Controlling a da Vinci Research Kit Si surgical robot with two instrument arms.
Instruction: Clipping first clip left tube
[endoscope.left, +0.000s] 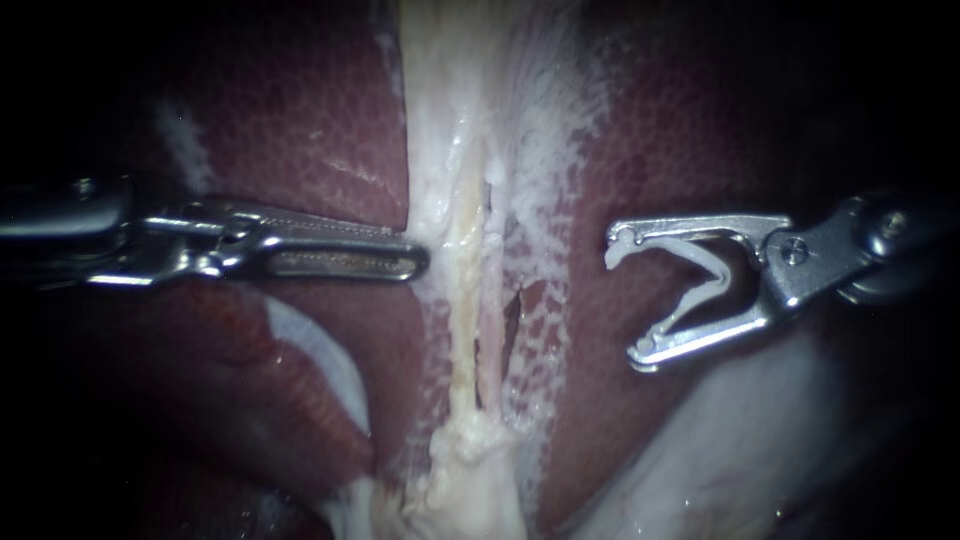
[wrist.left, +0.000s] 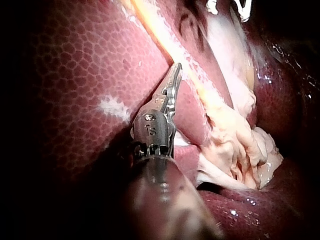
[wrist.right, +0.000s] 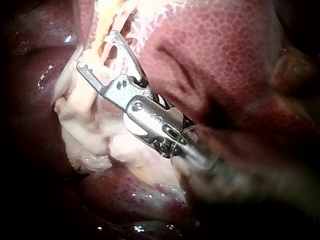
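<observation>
My right instrument (endoscope.left: 628, 298) carries an open clip (endoscope.left: 712, 272) in wide jaws, near the right of the vertical left tube (endoscope.left: 462, 300). My left instrument (endoscope.left: 410, 262), jaws closed on tissue, touches its other side.

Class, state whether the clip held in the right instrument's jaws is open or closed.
Open: the white clip spreads in a wide V between the right instrument's jaws.

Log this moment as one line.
left instrument: jaws shut, beside left tube | right instrument: holding open clip, clear of tube | clip not applied
</observation>
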